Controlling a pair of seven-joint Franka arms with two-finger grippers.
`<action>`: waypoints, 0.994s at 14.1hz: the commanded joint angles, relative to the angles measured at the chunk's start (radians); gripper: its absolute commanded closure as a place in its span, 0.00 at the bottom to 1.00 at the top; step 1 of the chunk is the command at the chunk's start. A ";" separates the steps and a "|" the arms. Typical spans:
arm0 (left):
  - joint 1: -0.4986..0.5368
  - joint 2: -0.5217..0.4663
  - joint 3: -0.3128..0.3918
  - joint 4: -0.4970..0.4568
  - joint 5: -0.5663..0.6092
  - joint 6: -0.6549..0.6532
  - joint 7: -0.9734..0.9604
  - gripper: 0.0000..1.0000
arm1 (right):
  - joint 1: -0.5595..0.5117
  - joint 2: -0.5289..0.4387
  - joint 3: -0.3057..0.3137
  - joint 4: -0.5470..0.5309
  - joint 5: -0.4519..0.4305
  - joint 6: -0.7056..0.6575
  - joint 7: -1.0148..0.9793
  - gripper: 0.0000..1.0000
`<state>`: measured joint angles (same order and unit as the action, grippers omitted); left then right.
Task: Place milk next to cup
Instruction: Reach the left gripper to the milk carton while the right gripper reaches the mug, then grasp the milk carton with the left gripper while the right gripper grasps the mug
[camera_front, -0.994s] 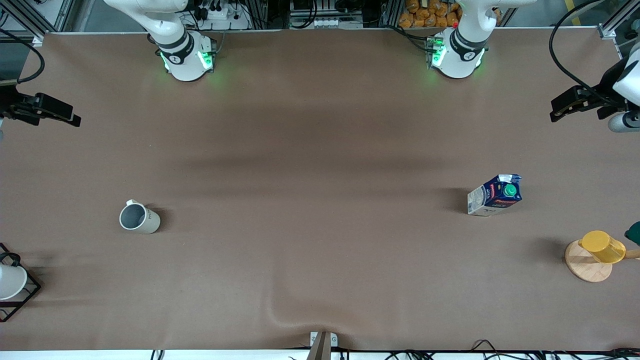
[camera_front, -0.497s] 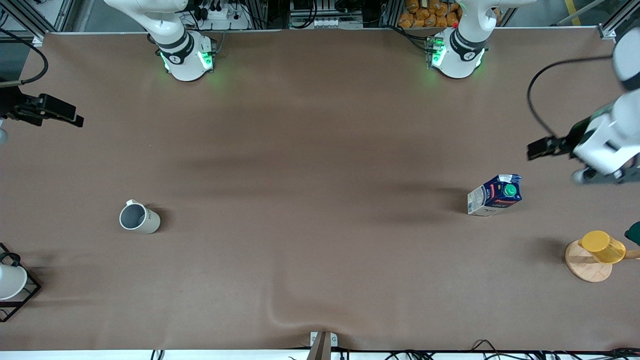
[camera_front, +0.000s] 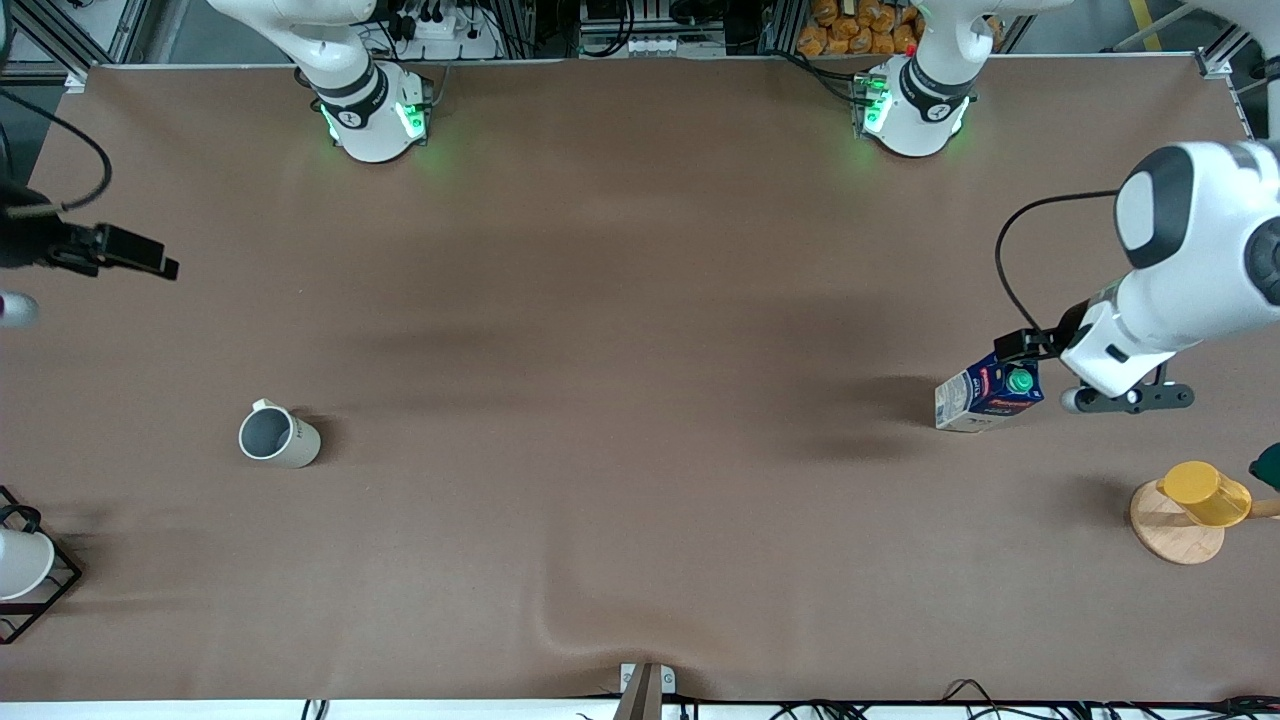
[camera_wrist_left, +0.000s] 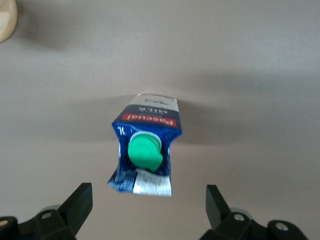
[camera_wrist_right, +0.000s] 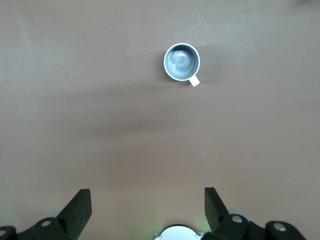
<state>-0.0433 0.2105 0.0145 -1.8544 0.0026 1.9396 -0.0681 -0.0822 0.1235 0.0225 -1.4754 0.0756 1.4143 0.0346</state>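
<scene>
Milk (camera_front: 988, 393): dark-blue gable-top carton, green cap, red band, standing upright at the desk's 3 o'clock area. Cup (camera_front: 277, 438): off-white mug, grey inside, upright, well apart at 9 o'clock.

- The front camera is looking down from high across the table (camera_front: 640, 250), facing both bases.
- The left wrist camera is facing straight down, close above the milk (camera_wrist_left: 146, 150), shared with the front view.
- The right wrist camera is looking down on the cup (camera_wrist_right: 182, 62), farther off.
</scene>
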 joint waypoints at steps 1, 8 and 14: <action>0.005 0.059 -0.001 0.003 -0.003 0.056 0.027 0.00 | -0.007 0.060 0.005 0.001 -0.016 0.063 0.013 0.00; 0.005 0.092 -0.001 0.011 0.000 0.061 0.037 0.00 | -0.005 0.275 0.005 -0.025 -0.027 0.311 0.004 0.00; 0.029 0.102 -0.001 0.011 0.007 0.052 0.105 0.07 | -0.074 0.326 0.005 -0.204 -0.027 0.611 -0.149 0.00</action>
<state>-0.0163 0.3082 0.0169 -1.8541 0.0030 2.0018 0.0210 -0.1037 0.4577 0.0149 -1.5982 0.0567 1.9349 -0.0372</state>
